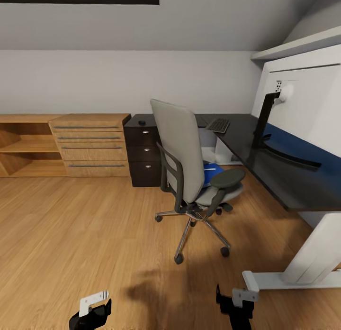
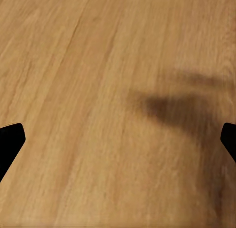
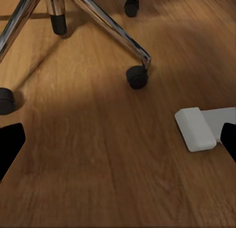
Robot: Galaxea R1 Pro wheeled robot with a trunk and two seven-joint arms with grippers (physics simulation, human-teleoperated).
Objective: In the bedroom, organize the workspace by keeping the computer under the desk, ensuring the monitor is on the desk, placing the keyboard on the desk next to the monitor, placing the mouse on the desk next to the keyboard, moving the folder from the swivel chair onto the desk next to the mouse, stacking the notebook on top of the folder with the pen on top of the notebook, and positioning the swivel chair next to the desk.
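Jaws: both grippers have their fingers spread wide and hold nothing; in each wrist view the two dark fingertips sit at opposite edges of the picture with bare floor between them.
Left gripper [image 1: 91, 313]: low at the near left of the head view, over the wooden floor [image 1: 71, 235], which shows a dark shadow beneath it in the left wrist view.
Right gripper [image 1: 235, 305]: low at the near right, just beside the white foot [image 3: 195, 128] of the desk leg and near the chair's casters.
Swivel chair [image 1: 182, 154]: in the middle of the room, left of the desk's long side, its grey back turned toward the camera, chrome star base [image 3: 105, 24] and black casters resting on the floor.
Folder [image 1: 212, 170]: bright blue, lying on the chair seat, mostly hidden behind the backrest and the dark armrest.
Desk [image 1: 284, 176]: black top running from the far wall along the right side toward the camera, white leg at its near end, dark drawer unit [image 1: 143, 150] with round silver knobs at its far left end.
Keyboard [image 1: 218, 125]: on the desk at the far end, right of the chair's back.
Monitor [image 1: 270, 126]: on the desk at the right, seen from behind, with its thin black stand curving across the top toward the near side.
Mouse [image 1: 141, 123]: small dark lump on the desk's far left corner, above the drawers.
Wooden chest [image 1: 90, 145]: light wood with four drawers, touching the left of the dark drawers, open shelving further left.
Notebook, pen, computer: cannot be made out.
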